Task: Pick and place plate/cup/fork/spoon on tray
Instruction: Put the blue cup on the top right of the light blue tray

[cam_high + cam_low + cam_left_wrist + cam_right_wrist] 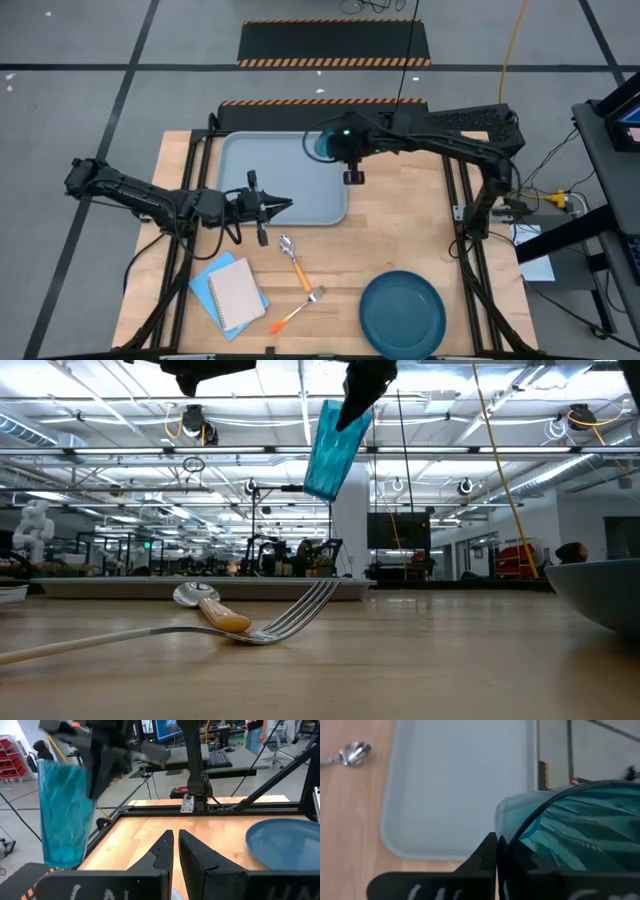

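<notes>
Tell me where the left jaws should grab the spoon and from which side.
Judging by its pose, take the spoon from straight above, across its yellow-orange handle near mid-length. It lies flat on the table with nothing beneath to hook, and the handle is its narrowest part. Stay clear of the handle's lower end, which sits close to the fork. The left gripper sits well above the table.

The right gripper [496, 851], its two dark fingers pressed together on the thin rim, holds a translucent teal-blue plastic cup [580, 835] above the corner of a large light grey-blue rectangular tray [460, 780] with rounded corners and a raised rim. A shiny silver spoon bowl [356, 753] lies on the wooden table [350, 830] just beside the tray's long edge.
</notes>
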